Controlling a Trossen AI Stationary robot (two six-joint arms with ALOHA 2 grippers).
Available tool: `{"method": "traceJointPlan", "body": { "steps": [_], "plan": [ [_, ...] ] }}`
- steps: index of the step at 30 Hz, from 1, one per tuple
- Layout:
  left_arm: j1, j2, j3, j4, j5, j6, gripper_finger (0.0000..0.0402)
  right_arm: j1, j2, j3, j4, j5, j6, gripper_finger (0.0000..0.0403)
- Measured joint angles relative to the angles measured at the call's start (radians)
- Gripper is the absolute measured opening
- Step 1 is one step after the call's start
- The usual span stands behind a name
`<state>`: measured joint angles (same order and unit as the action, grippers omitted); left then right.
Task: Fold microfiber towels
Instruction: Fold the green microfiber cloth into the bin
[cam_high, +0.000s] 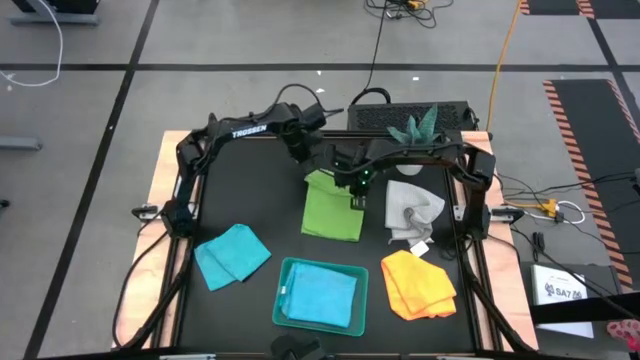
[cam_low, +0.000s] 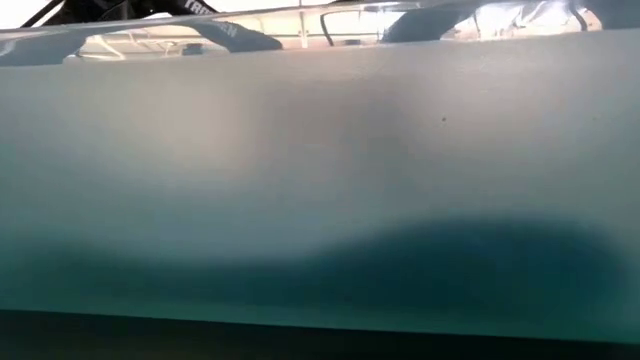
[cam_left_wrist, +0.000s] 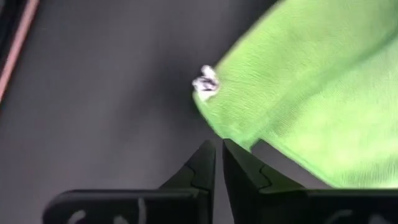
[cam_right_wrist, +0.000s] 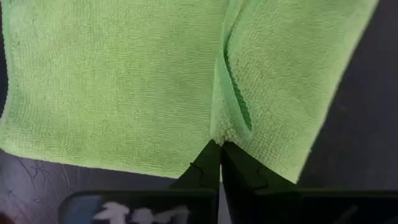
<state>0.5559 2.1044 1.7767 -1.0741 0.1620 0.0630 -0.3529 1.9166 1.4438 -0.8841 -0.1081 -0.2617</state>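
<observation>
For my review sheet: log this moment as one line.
stage: folding lime green towel | left gripper: at its corner | right gripper: shut on its edge | blue towel in tray

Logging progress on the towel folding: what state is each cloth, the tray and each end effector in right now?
Lime green towel: flat on the mat, partly folded, a crease pinched.
Left end effector: nearly shut at the green towel's corner.
Right end effector: shut on the lime green towel.
Turquoise towel: loosely folded, on the mat.
Tray: holds a folded blue towel.
Grey-white towel: crumpled.
Yellow-orange towel: loosely folded.
</observation>
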Motion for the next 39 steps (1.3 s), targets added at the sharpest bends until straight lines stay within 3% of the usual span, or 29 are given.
{"method": "traceJointPlan", "body": {
  "steps": [5,14,19,27,30,34,39],
  "plan": [
    [-0.045,0.000,0.000,-0.048,0.001,0.113,0.0057,-0.025,-0.023,0.000,0.000,0.000,0.014,0.0000],
    [-0.106,0.000,-0.028,-0.025,-0.114,0.324,0.0128,-0.036,-0.051,-0.009,-0.009,0.000,0.017,0.0000],
    [-0.105,0.000,-0.073,-0.022,-0.264,0.304,0.0160,-0.039,-0.050,-0.009,-0.014,0.000,0.017,0.0000],
    [-0.101,0.000,-0.176,0.040,-0.253,0.290,0.0170,-0.040,-0.050,-0.009,-0.010,0.000,0.014,0.0000],
    [-0.097,0.000,-0.183,0.025,-0.263,0.161,0.0169,-0.041,-0.050,-0.009,-0.015,0.000,0.014,0.0000],
    [-0.046,-0.003,-0.183,0.021,-0.126,0.000,0.0141,-0.040,-0.050,-0.009,-0.016,0.000,0.014,0.0000],
    [0.031,-0.007,-0.183,0.038,0.091,-0.086,0.0091,-0.040,-0.050,-0.009,-0.025,0.000,0.014,0.0000]
  ]
}}
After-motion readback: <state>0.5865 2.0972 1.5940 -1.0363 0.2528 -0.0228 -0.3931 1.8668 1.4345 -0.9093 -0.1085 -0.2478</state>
